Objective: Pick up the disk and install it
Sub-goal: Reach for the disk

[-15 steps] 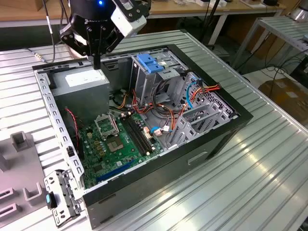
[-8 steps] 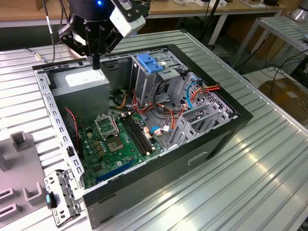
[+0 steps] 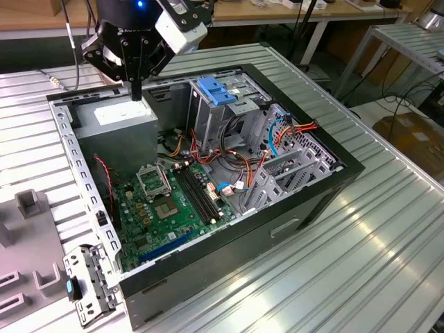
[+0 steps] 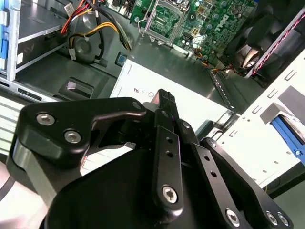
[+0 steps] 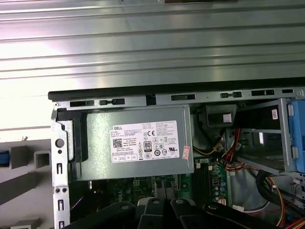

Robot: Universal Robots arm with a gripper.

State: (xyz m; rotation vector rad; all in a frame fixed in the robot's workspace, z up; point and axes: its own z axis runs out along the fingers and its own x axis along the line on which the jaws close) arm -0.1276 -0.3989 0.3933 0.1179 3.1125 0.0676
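Case lies open-topped. The gripper is held vertical above the power supply at the 11 o'clock corner, jaws pressed together, nothing gripped. The disk is seen by its blue rail, just outside the perforated case wall.

An open black computer case lies on a ribbed metal table. Inside, a grey white-labelled power-supply box sits near a green motherboard; a blue plastic bracket tops the metal drive cage.
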